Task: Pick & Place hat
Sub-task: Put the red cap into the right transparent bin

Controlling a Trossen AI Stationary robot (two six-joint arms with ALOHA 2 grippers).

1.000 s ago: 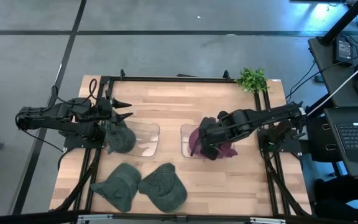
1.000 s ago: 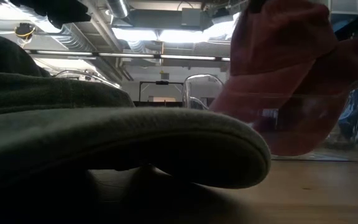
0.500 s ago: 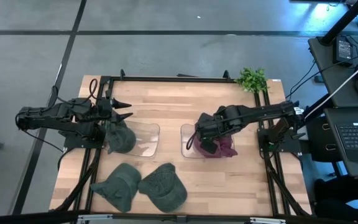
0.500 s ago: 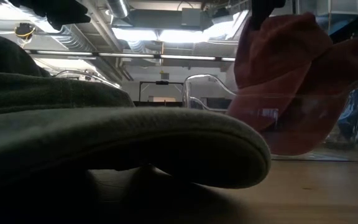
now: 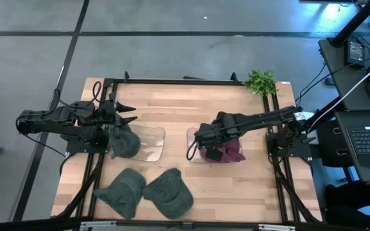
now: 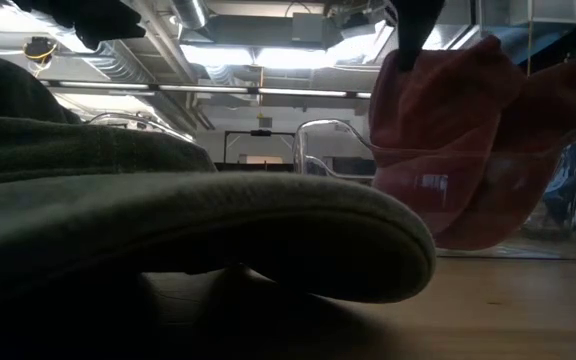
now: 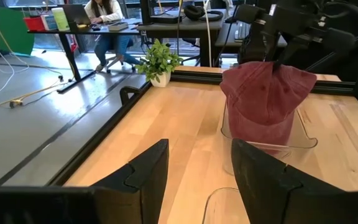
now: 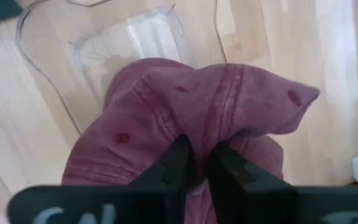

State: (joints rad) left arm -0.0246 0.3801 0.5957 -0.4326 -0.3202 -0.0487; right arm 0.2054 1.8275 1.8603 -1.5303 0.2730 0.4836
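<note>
Pinched between the closed fingers of the right hand (image 8: 194,163) is a red hat (image 5: 229,151), held by a fold of cloth at its crown. It is held over the clear holder (image 5: 194,149) on the right side of the wooden surface (image 5: 172,109), w/ its lower part already down inside the holder; in the low view the red hat (image 6: 468,150) is seen through the clear wall, hanging from above. Whether it touches the holder's bottom can't be told.

On the left side the left hand (image 5: 126,112) is parked by the surface's left edge, fingers spread apart, nothing gripped. Just beside it a green hat (image 5: 124,142) is sat in a second clear holder (image 5: 153,142). In the left wrist view the red hat (image 7: 263,99) is seen across the surface, w/ the right arm above it.

Two more green hats (image 5: 143,191) are lying side by side, touching, near the front edge of the surface. A small potted plant (image 5: 260,81) is stood at the far right corner. A person at a desk is seen in the room beyond, in the left wrist view.
</note>
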